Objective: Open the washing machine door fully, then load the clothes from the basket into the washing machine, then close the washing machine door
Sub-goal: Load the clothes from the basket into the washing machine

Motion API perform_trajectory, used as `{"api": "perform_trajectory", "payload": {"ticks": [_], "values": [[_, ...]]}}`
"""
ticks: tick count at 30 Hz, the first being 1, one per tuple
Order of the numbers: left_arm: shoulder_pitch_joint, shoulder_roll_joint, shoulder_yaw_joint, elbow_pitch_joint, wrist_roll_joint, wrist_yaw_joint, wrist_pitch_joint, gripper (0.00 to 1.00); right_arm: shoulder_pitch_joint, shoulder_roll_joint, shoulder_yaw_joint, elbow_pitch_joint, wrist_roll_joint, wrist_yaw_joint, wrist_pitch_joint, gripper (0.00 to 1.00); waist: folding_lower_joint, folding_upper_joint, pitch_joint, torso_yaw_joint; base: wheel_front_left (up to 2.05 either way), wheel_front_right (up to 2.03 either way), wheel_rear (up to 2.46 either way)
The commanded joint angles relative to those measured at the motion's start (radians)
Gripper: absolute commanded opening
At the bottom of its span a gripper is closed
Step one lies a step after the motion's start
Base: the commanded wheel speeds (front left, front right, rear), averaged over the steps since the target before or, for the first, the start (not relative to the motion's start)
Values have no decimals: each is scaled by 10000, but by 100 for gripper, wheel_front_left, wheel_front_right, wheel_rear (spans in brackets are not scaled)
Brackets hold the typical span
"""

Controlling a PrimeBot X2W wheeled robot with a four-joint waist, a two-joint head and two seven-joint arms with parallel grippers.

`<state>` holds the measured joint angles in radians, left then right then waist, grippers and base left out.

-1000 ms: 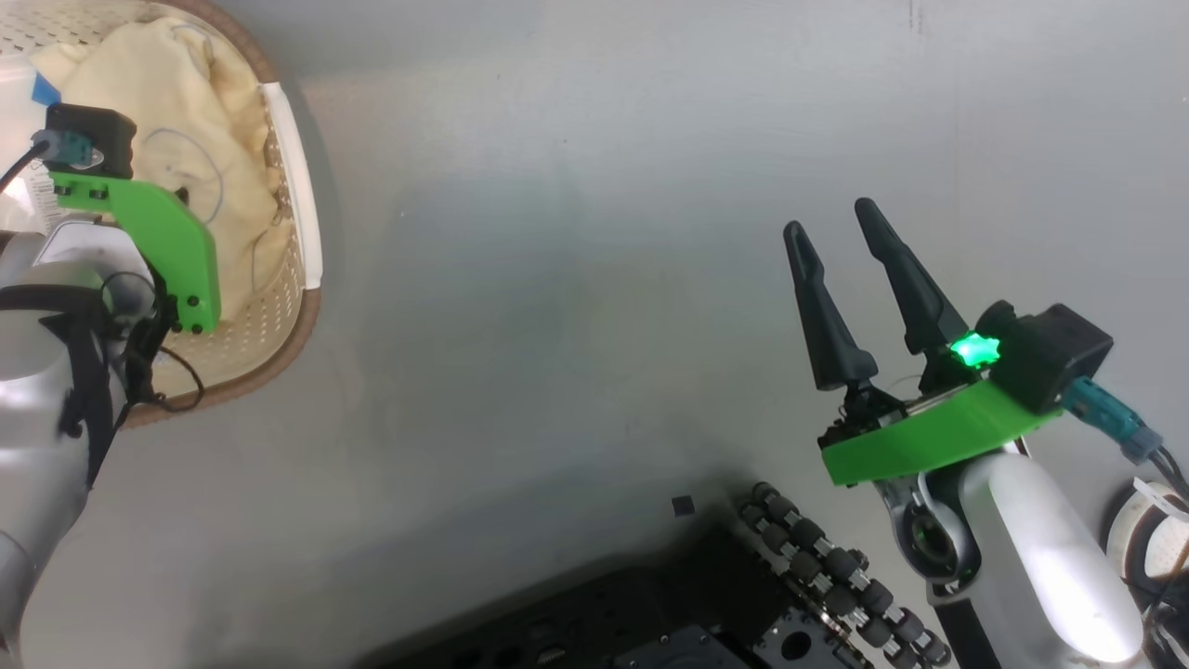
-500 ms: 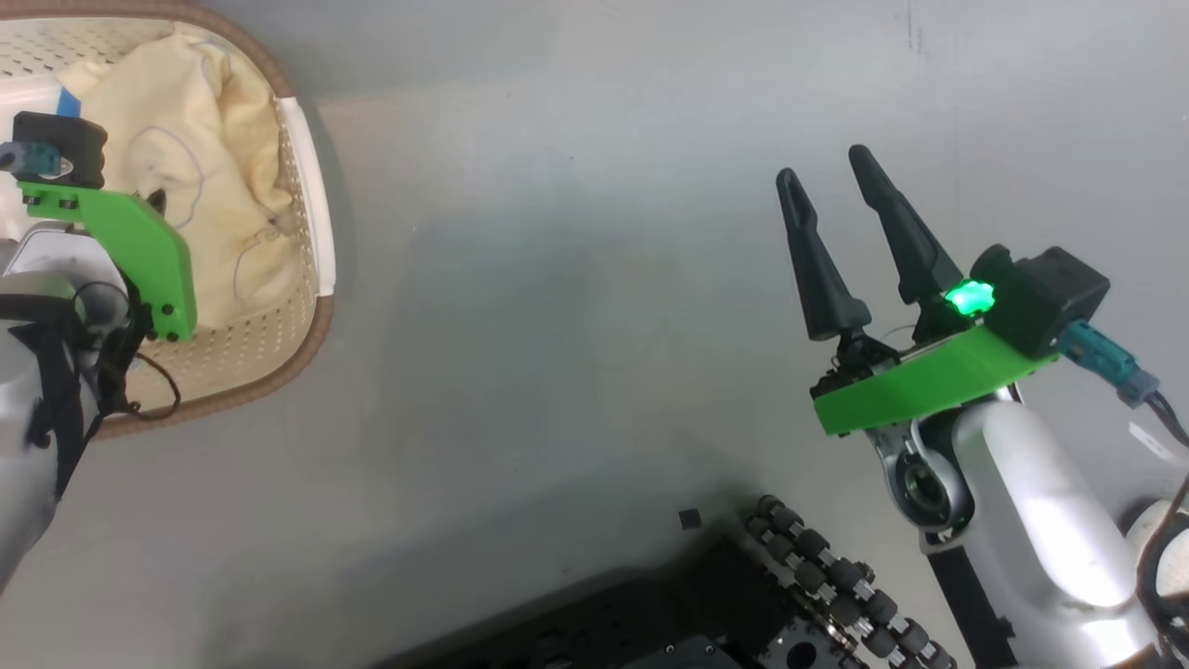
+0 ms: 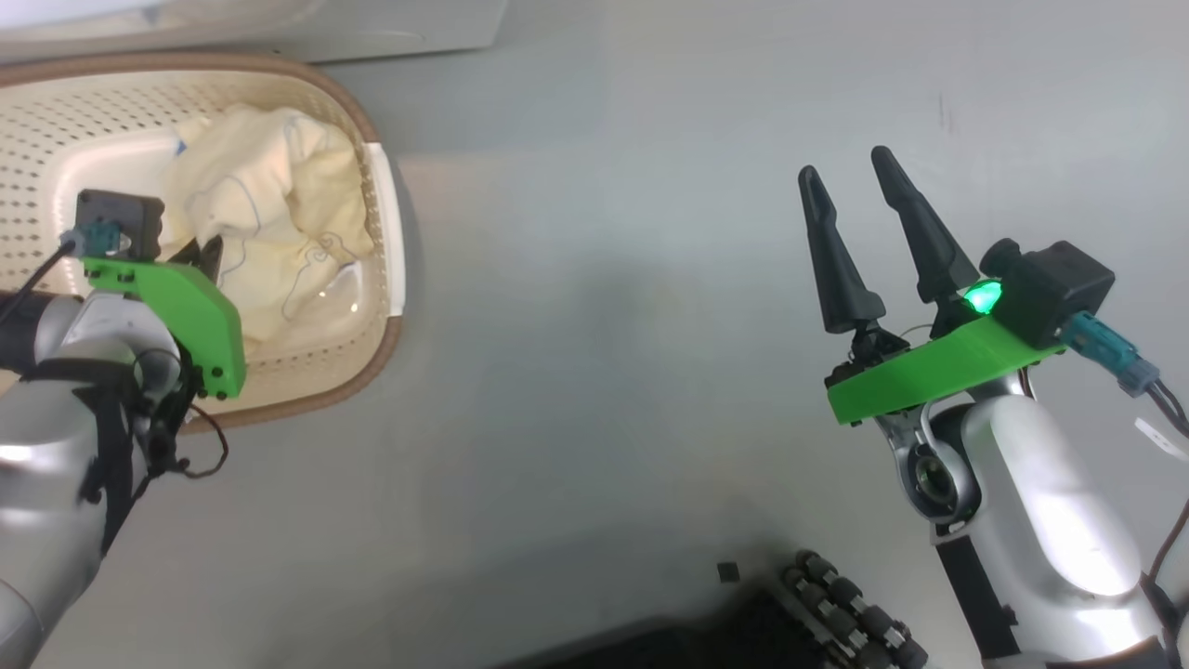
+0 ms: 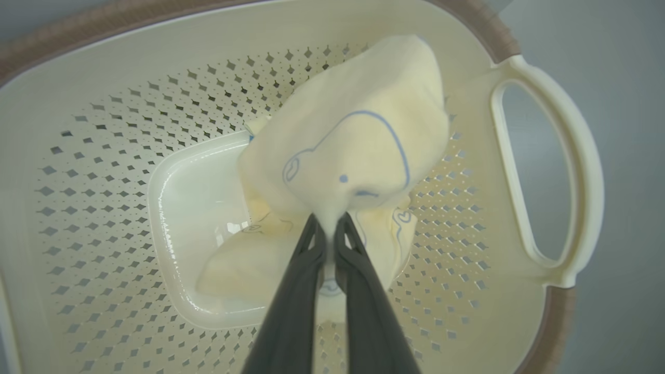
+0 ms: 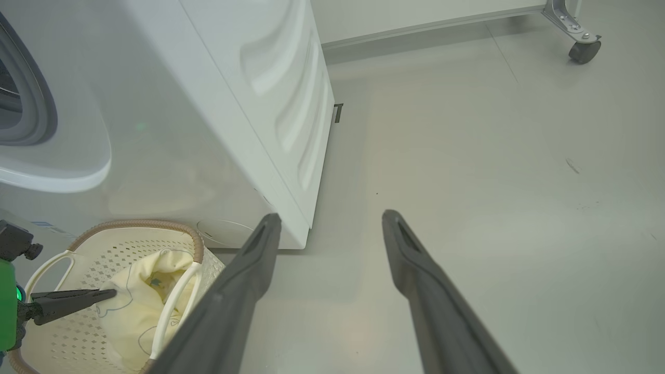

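Observation:
The cream basket (image 3: 381, 214) stands on the floor in front of the white washing machine (image 5: 208, 104), whose grey door seal (image 5: 31, 104) shows at the left. My left gripper (image 4: 328, 224) is shut on a fold of a pale yellow garment (image 4: 353, 140) with a blue bear outline and holds it bunched up over the basket's bottom. More of the clothes (image 4: 244, 265) lie underneath. My right gripper (image 3: 843, 163) hangs open over bare floor, well to the right of the basket, with nothing between its fingers. The washing machine door is out of view.
Grey floor (image 5: 467, 156) stretches to the right of the machine. A caster wheel (image 5: 584, 49) of a metal frame stands at the far back. My own dark base with its rollers (image 3: 855, 604) is at the bottom of the head view.
The head view has shifted, so the basket now sits further right and lower in it. The left gripper stays shut on the garment and the right stays open.

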<state>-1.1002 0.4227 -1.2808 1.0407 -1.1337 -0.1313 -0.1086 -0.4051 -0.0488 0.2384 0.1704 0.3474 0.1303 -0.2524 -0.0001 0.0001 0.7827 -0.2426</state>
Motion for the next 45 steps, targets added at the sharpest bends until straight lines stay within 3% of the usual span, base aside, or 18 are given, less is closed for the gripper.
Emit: {"api": "perform_trajectory", "payload": {"ticks": [1,13,18,22,29,37,45], "values": [[132,255,162,7,38,6,-348,0,284,-14,115,-158,-101,4,-93,100,1,-1,-420,319,0,0,0],[625,287,618,17,105,42,-1518,0,493,-14,-88,294,-350,4,-93,100,1,-1,-1593,1061,0,0,0],[732,430,1772,-788,960,443,-1527,0,549,-14,-116,372,-415,4,-93,100,1,-1,-1822,1317,0,0,0],[1611,659,3412,-2139,2193,1017,-1529,0,595,-14,-84,514,-408,4,-93,100,1,-1,-2243,1529,0,0,0],[3096,900,5729,-4034,3707,1583,-1530,0,688,-14,-34,712,-362,4,-93,100,1,-1,-2810,1694,0,0,0],[4594,729,7748,-5894,5016,1804,-1531,0,867,-14,-65,916,-309,4,-93,100,1,-1,-3372,1929,0,0,0],[5771,269,9119,-7178,5933,1747,-1531,0,983,-14,-69,1054,-347,4,-57,100,1,-1,-3897,2206,0,0,0]]}}
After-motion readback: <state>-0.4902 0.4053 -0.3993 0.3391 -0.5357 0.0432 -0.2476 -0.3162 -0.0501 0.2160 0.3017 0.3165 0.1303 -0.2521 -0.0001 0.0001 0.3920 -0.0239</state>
